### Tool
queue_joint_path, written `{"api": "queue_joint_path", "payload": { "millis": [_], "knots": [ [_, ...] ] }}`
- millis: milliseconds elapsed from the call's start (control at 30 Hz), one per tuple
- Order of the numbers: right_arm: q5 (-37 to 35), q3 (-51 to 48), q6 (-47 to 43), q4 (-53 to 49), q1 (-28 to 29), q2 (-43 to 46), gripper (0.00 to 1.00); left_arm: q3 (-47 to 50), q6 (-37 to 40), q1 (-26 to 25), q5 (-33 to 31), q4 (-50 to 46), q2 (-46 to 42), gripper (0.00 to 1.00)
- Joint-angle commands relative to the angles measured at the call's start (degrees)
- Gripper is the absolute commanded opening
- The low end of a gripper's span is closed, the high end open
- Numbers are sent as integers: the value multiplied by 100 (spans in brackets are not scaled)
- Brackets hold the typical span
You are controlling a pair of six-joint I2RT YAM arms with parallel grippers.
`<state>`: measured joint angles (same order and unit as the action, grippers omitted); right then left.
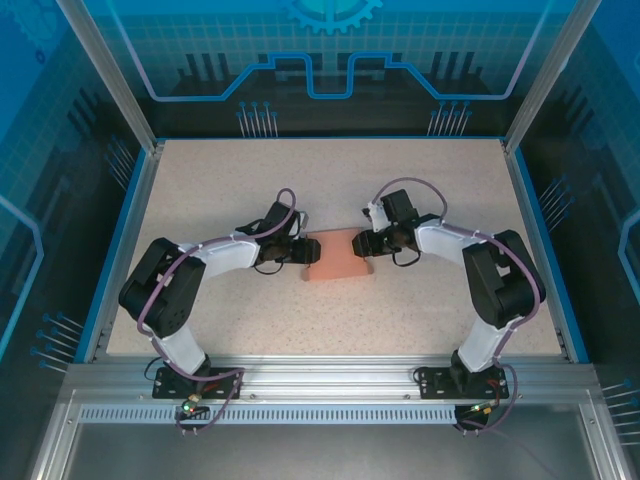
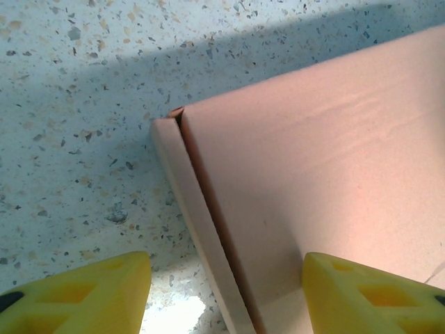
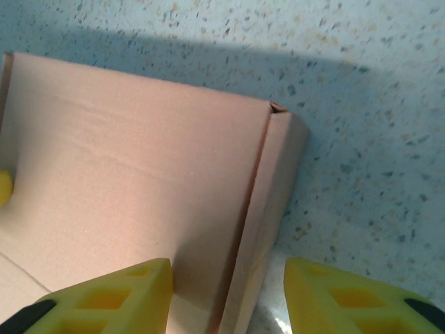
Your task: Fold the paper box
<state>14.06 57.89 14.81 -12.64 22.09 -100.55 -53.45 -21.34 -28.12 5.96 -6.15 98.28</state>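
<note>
The table [image 1: 330, 190] has a pale beige top with many small dark and grey speckles. A thin blue border [image 1: 330, 139] runs around it. At the two far corners, slanted aluminium posts [image 1: 110, 75] go up. Behind them stands a clear back panel with blue line drawings and half of a gear symbol [image 1: 333, 10]. Along the near side lies an aluminium rail [image 1: 330, 380] with a slotted strip [image 1: 300, 412] beside it

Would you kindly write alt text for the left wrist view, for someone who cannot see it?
A salmon-pink paper box lies on a speckled table, a narrow side flap along its left edge. The yellow jaws of the left gripper stand apart below, one either side of that edge.
</note>
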Motion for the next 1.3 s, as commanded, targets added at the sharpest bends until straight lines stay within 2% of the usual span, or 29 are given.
{"api": "queue_joint_path", "payload": {
  "millis": [0, 300, 433, 533, 633, 900, 1033, 1267],
  "knots": [
    [-515, 306, -323, -474, 77, -252, 47, 151, -72, -23, 59, -221, -94, 62],
    [-1308, 1109, -726, -1152, 250, 108, 55, -99, 234, -18, -785, -152, -712, 73],
    [-1545, 953, -806, -1318, 335, 602, 58, -382, 496, 51, -779, -91, -586, 77],
    [-1496, 630, -765, -1434, 413, 1002, 61, -731, 633, 139, -518, -84, -247, 78],
    [-1295, 278, -634, -1652, 504, 1350, 68, -1212, 703, 243, -26, -149, 261, 78],
    [-191, -716, -223, -1809, 566, 2194, 73, -2357, 939, 338, 1122, -903, 1470, 77],
    [279, -1132, -27, -1518, 557, 2137, 73, -2158, 802, 347, 1568, -920, 1368, 74],
    [1130, -1432, 435, -792, 461, 1758, 72, -961, 411, 326, 2279, -410, 642, 70]
  ]
}}
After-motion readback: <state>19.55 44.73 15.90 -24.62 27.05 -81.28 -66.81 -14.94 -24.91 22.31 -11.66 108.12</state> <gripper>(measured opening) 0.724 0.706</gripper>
